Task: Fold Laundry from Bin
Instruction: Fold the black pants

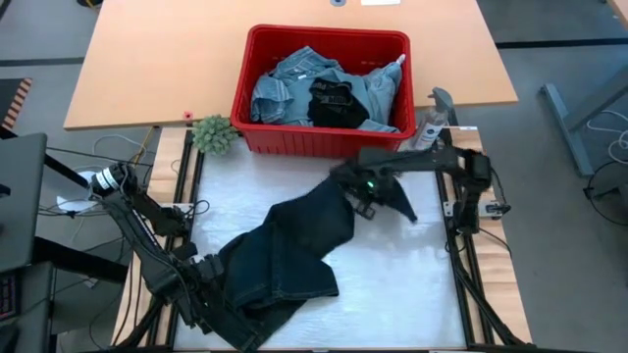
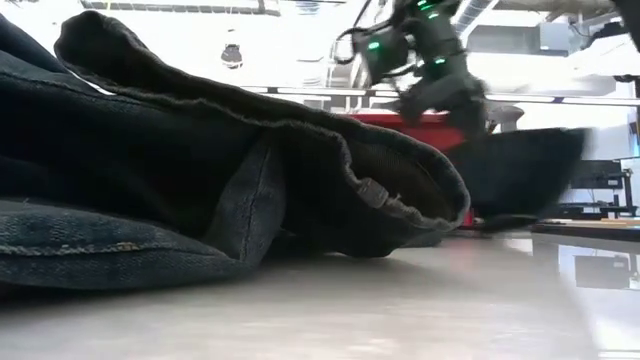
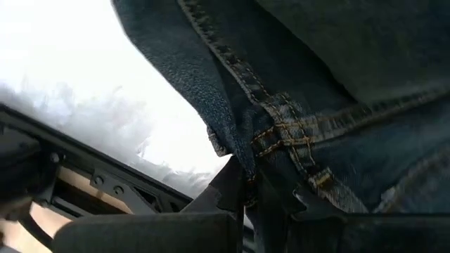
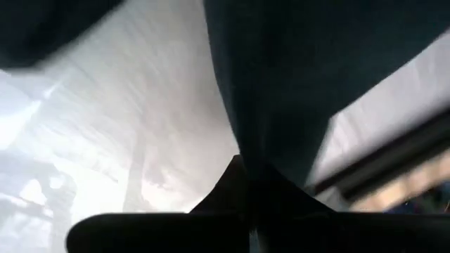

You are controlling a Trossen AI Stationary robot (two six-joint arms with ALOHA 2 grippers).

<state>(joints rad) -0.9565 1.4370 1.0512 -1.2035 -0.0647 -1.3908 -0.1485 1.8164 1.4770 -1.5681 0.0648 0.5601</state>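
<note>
Left gripper [image 1: 228, 306] at near table edge, fingers pinched on dark jeans' [image 1: 289, 257] seam, anchoring that end. Jeans sprawl across white mat [image 1: 412, 284]. Farther on, right gripper [image 1: 378, 196] clamped on the far end, likely lifting it to spread them flat. Beyond, red bin [image 1: 324, 137] holds remaining laundry [image 1: 324, 93].

Left hand [image 1: 201, 279] and right hand [image 1: 378, 201] both clamped.

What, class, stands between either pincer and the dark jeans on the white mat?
Nothing visible. The left pincer is shut on the dark jeans at a seam, and the right pincer is shut on their other end.
</note>
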